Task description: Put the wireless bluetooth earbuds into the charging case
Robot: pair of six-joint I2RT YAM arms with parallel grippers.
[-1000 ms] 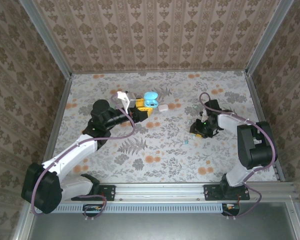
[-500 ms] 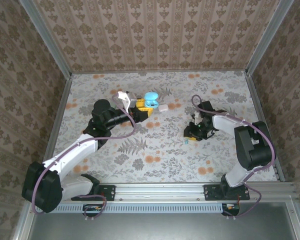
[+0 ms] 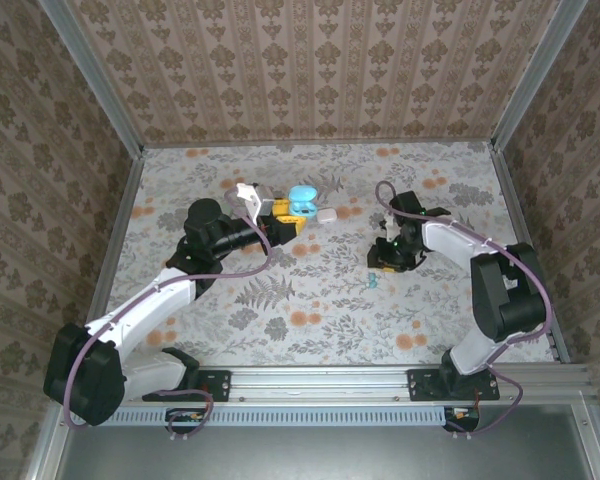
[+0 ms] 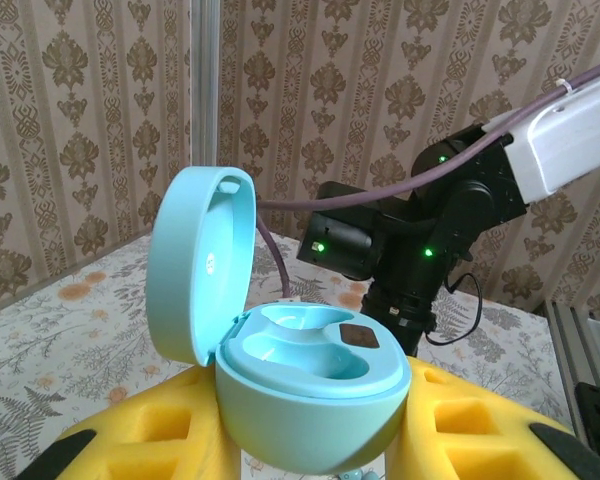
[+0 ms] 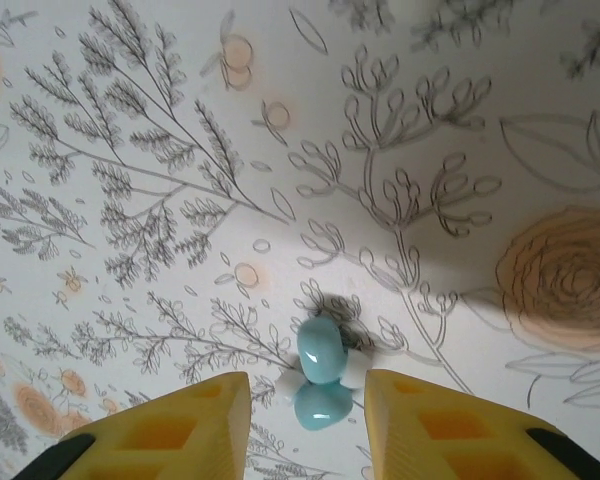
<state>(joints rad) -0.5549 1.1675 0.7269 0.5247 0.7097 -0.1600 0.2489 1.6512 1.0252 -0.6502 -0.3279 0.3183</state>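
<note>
The top camera hangs high above and behind the arm bases. It looks down and forward over the whole table to the far wall, and the case is small there, left of centre.

The left wrist camera sits low and close behind the case, facing level across it toward the right arm. The top view shares both, with the right arm right of the case.

The right wrist camera looks steeply down at the table from near, on the earbuds. In the top view the earbuds lie right of the case, nearer the bases.
</note>
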